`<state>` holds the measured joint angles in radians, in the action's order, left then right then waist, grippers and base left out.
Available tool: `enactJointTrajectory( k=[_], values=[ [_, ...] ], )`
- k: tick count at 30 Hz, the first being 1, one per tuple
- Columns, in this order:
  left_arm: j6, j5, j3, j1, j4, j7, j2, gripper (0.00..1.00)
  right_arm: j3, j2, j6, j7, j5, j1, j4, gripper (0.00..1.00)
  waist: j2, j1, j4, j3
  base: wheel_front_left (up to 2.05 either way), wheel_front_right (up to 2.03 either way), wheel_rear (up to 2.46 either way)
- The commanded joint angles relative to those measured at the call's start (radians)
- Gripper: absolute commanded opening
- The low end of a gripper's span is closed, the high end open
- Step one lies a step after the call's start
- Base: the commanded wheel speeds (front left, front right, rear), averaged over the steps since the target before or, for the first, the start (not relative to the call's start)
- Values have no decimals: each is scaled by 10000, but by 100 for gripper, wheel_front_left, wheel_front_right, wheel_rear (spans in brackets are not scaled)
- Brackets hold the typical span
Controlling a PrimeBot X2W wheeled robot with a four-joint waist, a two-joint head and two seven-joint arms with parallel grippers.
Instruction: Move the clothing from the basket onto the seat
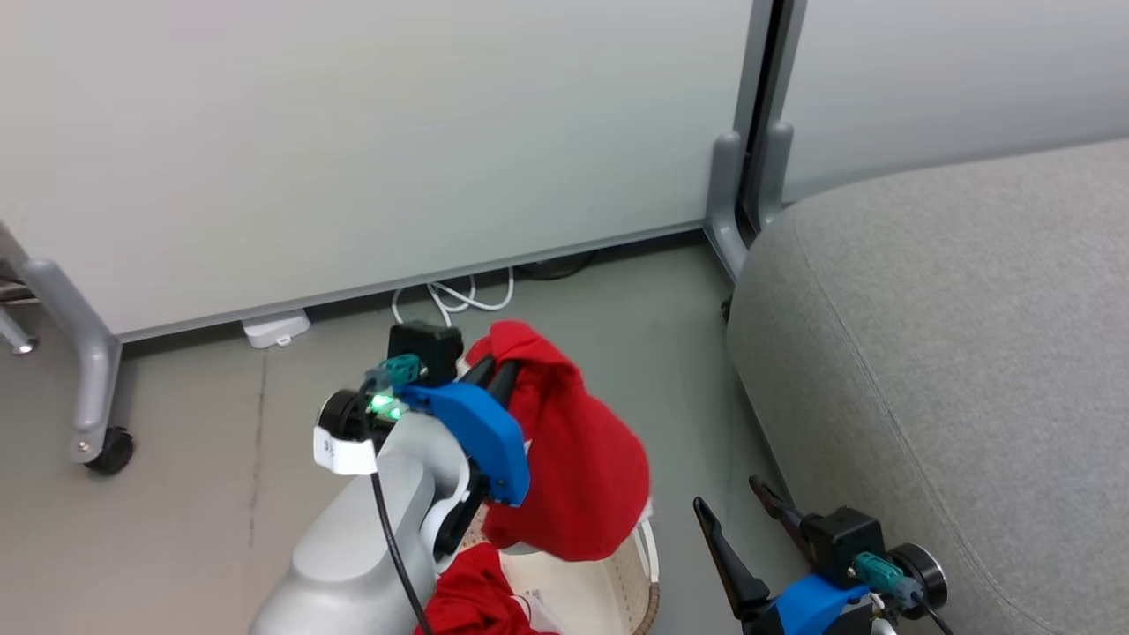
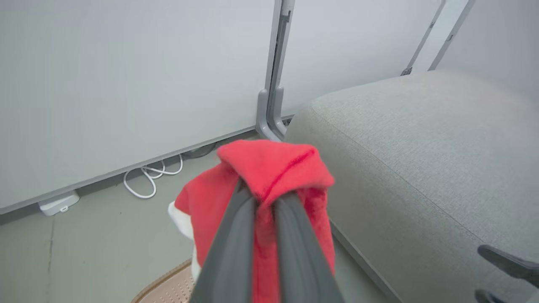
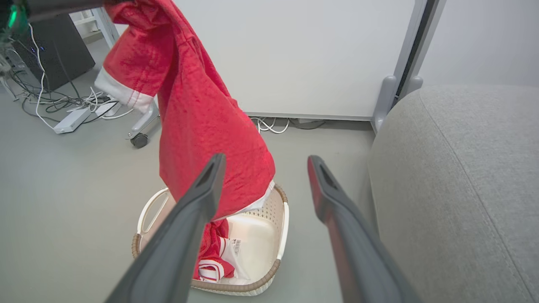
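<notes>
Presently, left gripper (image 2: pixel 266 198) clamped on bright red fabric garment (image 3: pixel 202 113) above cream perforated plastic basket (image 3: pixel 236 288); right gripper (image 3: pixel 265 162) spread wide, empty.

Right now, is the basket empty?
No: a striped red garment lies in the basket, below the lifted garment that the left gripper holds.

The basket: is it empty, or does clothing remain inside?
Not empty: red clothing with white stripes lies in the basket, beneath the lifted garment.
</notes>
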<state>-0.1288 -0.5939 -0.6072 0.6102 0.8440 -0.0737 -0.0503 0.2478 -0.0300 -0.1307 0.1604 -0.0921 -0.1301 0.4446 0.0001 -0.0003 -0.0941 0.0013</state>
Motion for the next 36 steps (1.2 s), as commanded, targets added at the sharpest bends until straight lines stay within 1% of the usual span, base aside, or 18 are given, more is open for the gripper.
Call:
enactJointTrajectory(
  k=[1,11,17,24,32,36],
  values=[
    [-22,-57,-108,273,-89,-70,-10,0,-2,-31,-1,-25,-39,192,-73,100,-1,3,215,-227,0,0,0],
    [190,-613,-1120,1538,-618,77,-9,0,50,-31,-1,-318,-55,521,-418,100,-1,3,515,-502,0,0,0],
    [348,-976,-1592,2056,-694,48,-8,0,129,-32,-1,-413,-95,571,-538,100,-1,3,480,-567,0,0,0],
    [504,-1418,-2083,2235,-655,-113,-8,0,136,-32,-1,-458,-162,586,-638,100,-1,3,392,-572,0,0,0],
    [664,-1849,-2544,2381,-594,-321,-8,0,219,-32,-1,-550,-310,-107,-698,100,-1,3,339,-487,0,0,0],
    [687,-2056,-2753,2457,-536,-403,-8,0,434,-32,-1,-676,-427,-723,-437,100,-1,3,291,-438,0,0,0]
  ],
)
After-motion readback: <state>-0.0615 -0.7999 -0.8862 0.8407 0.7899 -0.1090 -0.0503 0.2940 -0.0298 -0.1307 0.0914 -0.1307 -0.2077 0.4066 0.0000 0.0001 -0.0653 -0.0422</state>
